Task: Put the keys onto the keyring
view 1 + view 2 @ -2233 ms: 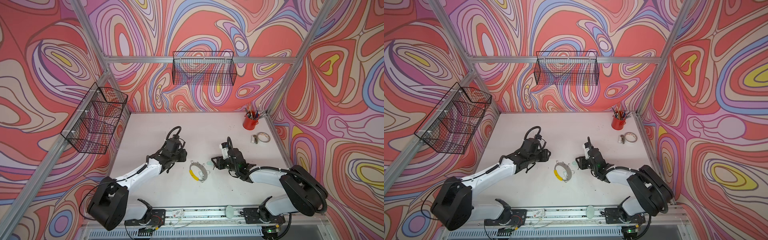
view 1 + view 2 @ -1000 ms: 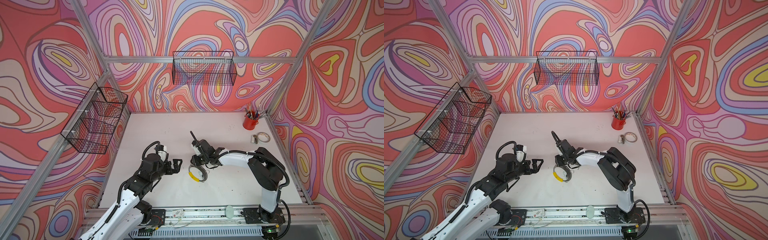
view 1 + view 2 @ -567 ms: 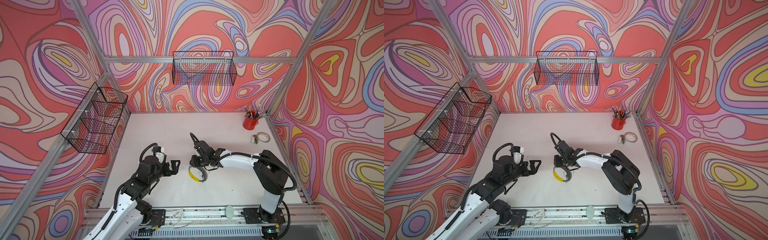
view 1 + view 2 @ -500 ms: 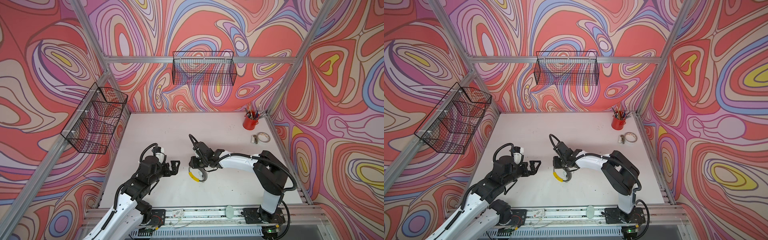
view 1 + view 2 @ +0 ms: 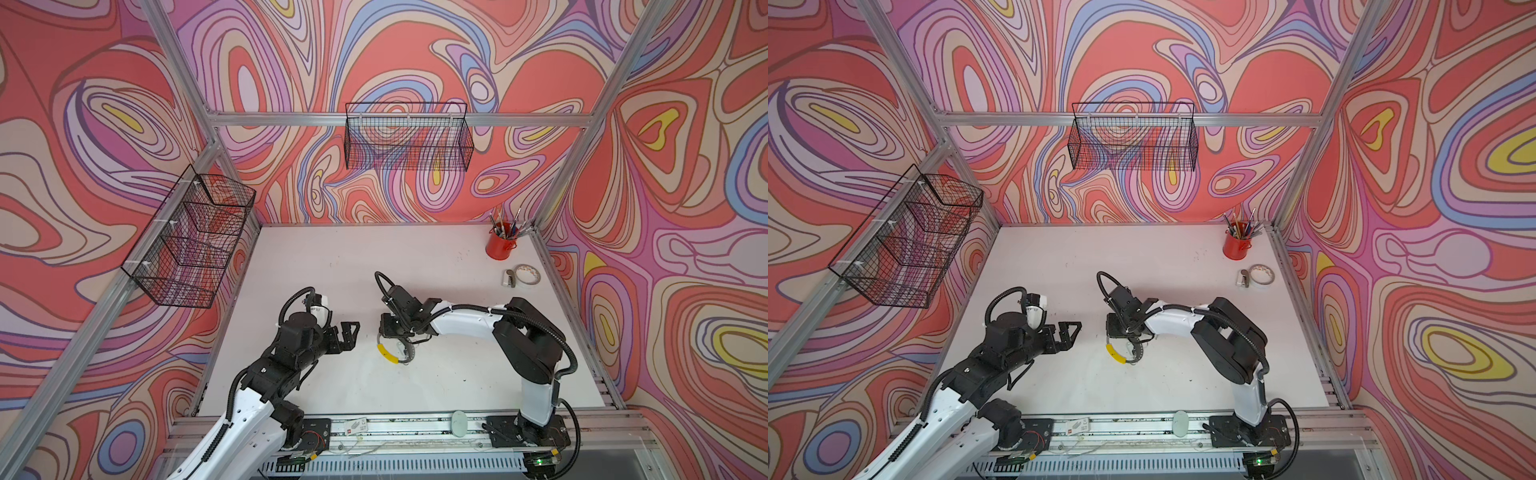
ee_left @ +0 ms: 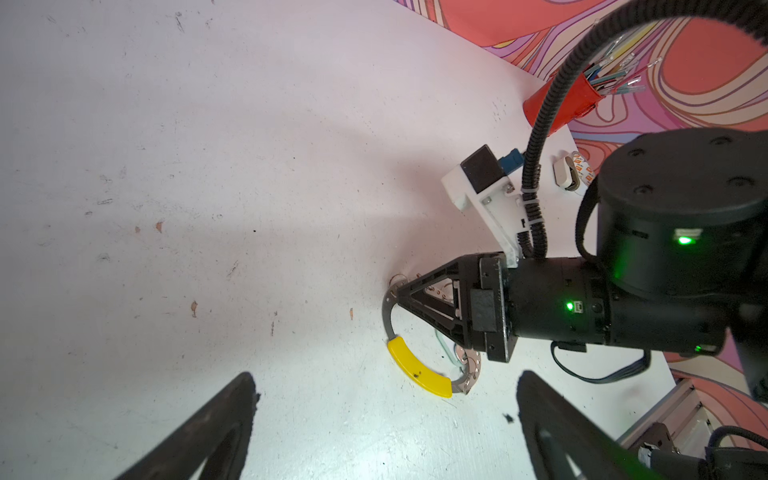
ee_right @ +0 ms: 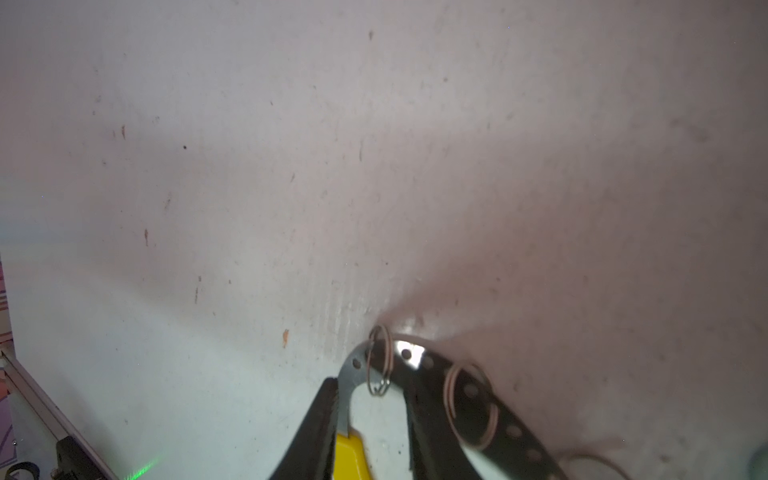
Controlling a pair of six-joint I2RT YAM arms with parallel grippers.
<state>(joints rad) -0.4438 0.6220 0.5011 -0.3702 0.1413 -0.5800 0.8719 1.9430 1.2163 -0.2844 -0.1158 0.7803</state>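
The keyring (image 5: 386,355) (image 5: 1115,353), a grey perforated hoop with a yellow sleeve (image 6: 415,370) and small wire loops, lies mid-table. My right gripper (image 5: 384,334) (image 5: 1111,332) reaches across onto its far-left rim. In the right wrist view its narrow jaws (image 7: 374,374) pinch the bend of the rim (image 7: 357,365) beside a wire loop. A pale greenish tag of the keys (image 6: 445,348) peeks out under that gripper; their metal is hidden. My left gripper (image 5: 352,334) (image 5: 1071,334) (image 6: 386,376) hovers open and empty, just left of the hoop.
A red cup of pens (image 5: 500,245) stands at the back right. In front of it lie a tape roll (image 5: 528,275) and a small grey object (image 5: 510,277). Wire baskets hang on the back wall (image 5: 405,141) and the left wall (image 5: 191,241).
The right arm swung in from the right onto the keyring. The left arm pulled back to the left and stayed open. Over the last half second both arms barely shifted.
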